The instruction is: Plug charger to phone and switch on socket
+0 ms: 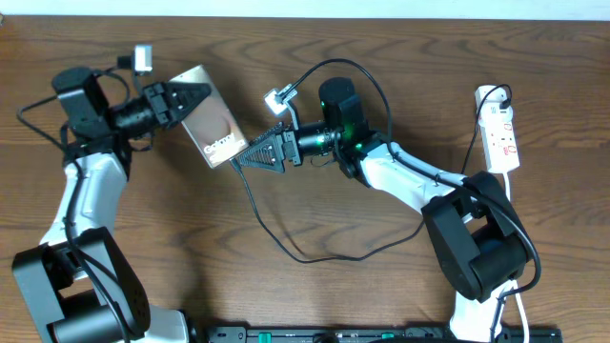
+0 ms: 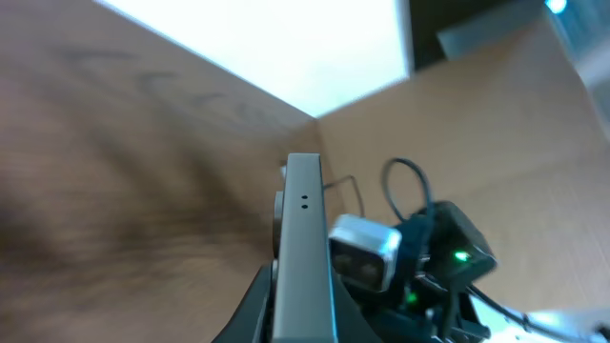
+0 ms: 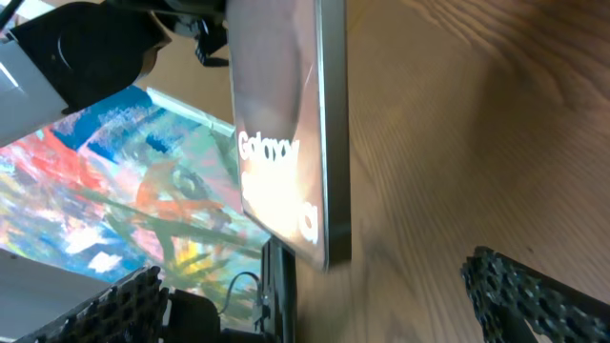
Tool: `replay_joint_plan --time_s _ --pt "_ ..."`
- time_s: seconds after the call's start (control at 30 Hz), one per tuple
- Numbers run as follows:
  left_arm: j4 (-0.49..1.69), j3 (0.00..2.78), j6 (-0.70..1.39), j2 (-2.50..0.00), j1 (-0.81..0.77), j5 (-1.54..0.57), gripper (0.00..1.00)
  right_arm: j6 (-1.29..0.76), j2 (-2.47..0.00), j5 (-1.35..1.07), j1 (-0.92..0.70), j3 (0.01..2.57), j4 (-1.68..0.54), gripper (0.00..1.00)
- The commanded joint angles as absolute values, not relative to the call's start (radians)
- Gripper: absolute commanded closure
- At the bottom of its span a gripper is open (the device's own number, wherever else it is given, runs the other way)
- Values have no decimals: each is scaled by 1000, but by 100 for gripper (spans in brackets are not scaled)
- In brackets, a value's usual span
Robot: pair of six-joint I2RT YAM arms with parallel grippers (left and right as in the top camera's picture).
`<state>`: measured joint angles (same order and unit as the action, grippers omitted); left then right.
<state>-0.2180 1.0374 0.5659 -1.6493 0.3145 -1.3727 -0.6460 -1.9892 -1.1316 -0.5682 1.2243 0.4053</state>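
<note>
One phone (image 1: 213, 131), a flat slab with a brushed-metal rim and a glossy brown screen lettered "Galaxy" in white, is held up in the air near the counter's (image 1: 172, 238) far edge, left of centre. The left claw (image 1: 189, 100) is clenched on its upper end. In the left wrist view the rim of the phone (image 2: 303, 219) rises edge-on between the dark fingers and shows two small holes.

The right claw (image 1: 253, 152) has ribbed black triangular fingers. In its own view they are spread wide, released, with the lower end of the phone (image 3: 286, 143) between them.

One charger (image 1: 315, 260), a thin black cable, loops over the wood-grain counter from under the right claw toward the near edge. Its tip meets the phone.

One socket (image 1: 501, 133), a slim white plastic strip with red markings, lies by the right edge near the far corner.
</note>
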Motion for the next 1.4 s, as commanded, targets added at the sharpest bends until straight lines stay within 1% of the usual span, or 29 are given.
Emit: replay_joint_plan --time_s 0.0,0.13,0.2,0.3,0.37,0.63,0.83,1.0,1.37 --pt "-86 1038 421 -1648 360 -1299 93 -627 -1983 -1135 -553 1242 389 1" --pt "136 1038 293 -1648 387 -1156 92 -620 -1983 -1135 -547 1242 380 1" --pt "248 1038 238 -1648 390 -1035 93 -618 -1983 -1134 -548 1242 377 1" --pt "360 1038 221 -1648 387 -860 93 -612 -1983 -1132 -548 1242 373 1" --pt "398 1037 218 -1648 387 -800 93 -612 -1983 -1132 -548 1242 373 1" --pt "410 1037 220 -1674 387 -752 93 -612 -1983 -1132 -548 1242 361 1" --pt "410 1038 223 -1798 387 -752 92 -588 -1983 -1132 -548 1242 343 1" --pt "380 1038 225 -1876 387 -828 92 -584 -1983 -1132 -548 1242 338 1" --pt "374 1038 226 -1887 387 -817 93 -559 -1983 -1124 -548 1242 309 1"
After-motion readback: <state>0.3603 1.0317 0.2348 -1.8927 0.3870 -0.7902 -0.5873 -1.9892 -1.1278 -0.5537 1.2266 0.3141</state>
